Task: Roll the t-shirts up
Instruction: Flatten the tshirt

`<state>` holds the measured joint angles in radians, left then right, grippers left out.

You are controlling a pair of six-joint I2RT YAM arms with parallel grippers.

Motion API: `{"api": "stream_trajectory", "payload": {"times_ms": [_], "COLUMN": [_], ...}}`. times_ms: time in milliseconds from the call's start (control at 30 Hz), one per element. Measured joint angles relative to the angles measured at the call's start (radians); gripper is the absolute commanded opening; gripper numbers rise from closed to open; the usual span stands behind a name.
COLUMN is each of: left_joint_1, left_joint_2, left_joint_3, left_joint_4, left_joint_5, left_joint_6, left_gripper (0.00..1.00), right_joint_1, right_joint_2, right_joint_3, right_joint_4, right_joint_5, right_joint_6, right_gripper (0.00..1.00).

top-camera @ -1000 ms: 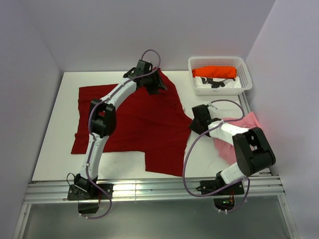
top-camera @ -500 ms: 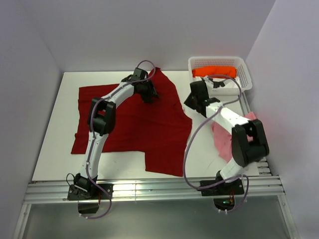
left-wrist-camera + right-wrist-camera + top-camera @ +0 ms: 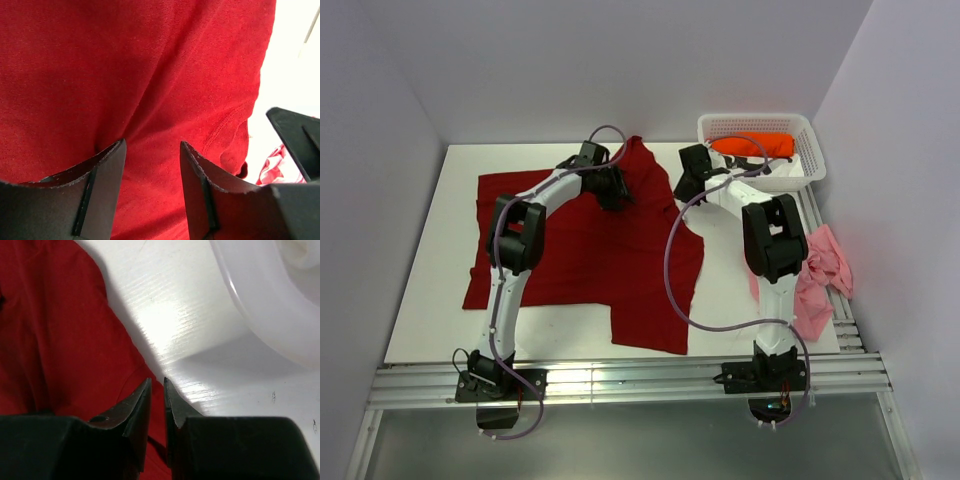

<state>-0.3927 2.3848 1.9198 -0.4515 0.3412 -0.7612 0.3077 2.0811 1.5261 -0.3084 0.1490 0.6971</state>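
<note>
The dark red t-shirt (image 3: 580, 250) lies spread flat over the table's middle. My left gripper (image 3: 613, 190) is low over its far part, jaws open, red cloth (image 3: 125, 75) filling the gap between the fingers (image 3: 107, 170). My right gripper (image 3: 685, 187) is at the shirt's far right edge, jaws shut to a thin slit, tips (image 3: 156, 381) at the cloth's border (image 3: 60, 340) on the white table. The pink t-shirt (image 3: 815, 275) lies crumpled at the table's right edge. The orange-red t-shirt (image 3: 752, 145) lies rolled in the basket.
A white mesh basket (image 3: 760, 123) stands at the far right, close behind my right gripper; its wall shows in the right wrist view (image 3: 260, 300). White table (image 3: 430, 300) borders the shirt on the left and front. Walls enclose the table on three sides.
My right arm swung from beside the pink shirt to the far edge of the dark red shirt near the basket. My left gripper shifted slightly left and nearer on the red shirt.
</note>
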Motion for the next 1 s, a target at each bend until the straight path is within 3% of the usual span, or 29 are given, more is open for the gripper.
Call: {"api": "stream_trajectory", "payload": {"times_ms": [167,367,600,1000], "left_joint_1": [-0.01,-0.042,-0.062,-0.089], "left_joint_2": [0.013,0.1,0.109,0.161], "left_joint_3": [0.045,0.208,0.228,0.291], "left_joint_4": [-0.036,-0.106,-0.117,-0.091], "left_joint_5": [-0.002,-0.013,-0.013,0.003], "left_joint_6": [0.016,0.019,0.016,-0.007], "left_gripper": [0.57,0.57,0.57,0.56], "right_joint_1": [0.0,0.0,0.0,0.0], "right_joint_2": [0.055,0.099,0.13,0.043], "right_joint_3": [0.066,0.094,0.128,-0.013], "right_joint_4": [-0.039,-0.072,-0.06,0.111], "right_joint_5": [0.005,0.0,-0.042,-0.151], "right_joint_6": [0.001,0.005,0.017,0.015], "right_gripper": [0.24,0.25,0.25,0.26]}}
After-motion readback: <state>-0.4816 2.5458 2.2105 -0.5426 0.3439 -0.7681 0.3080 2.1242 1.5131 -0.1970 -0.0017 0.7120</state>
